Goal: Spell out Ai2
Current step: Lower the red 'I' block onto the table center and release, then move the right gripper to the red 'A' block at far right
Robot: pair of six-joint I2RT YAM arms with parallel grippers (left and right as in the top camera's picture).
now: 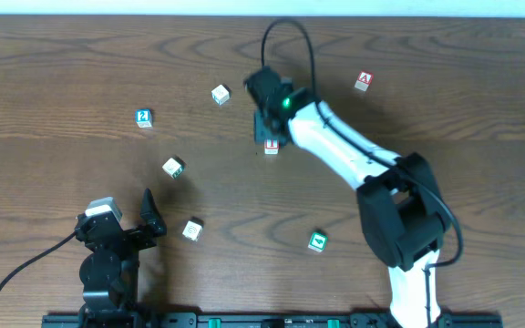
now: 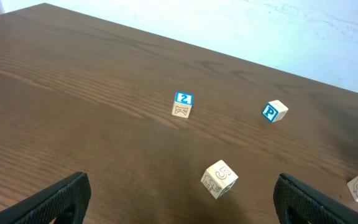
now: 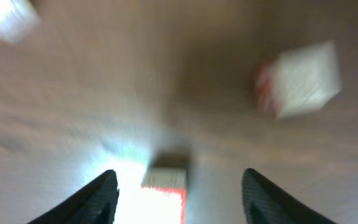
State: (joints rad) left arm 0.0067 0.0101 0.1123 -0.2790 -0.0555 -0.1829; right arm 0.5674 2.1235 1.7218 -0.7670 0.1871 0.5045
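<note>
A red-edged "I" block lies mid-table. My right gripper hovers right over it, open. In the blurred right wrist view the block sits between the open fingers, touching neither. A red "A" block lies at the far right. A blue "2" block lies at the left and also shows in the left wrist view. My left gripper is open and empty near the front left, its fingers wide apart.
Other blocks lie about: a white "P" block, a "5" block, a plain block and a green block. A blurred red-sided block shows beyond the right fingers.
</note>
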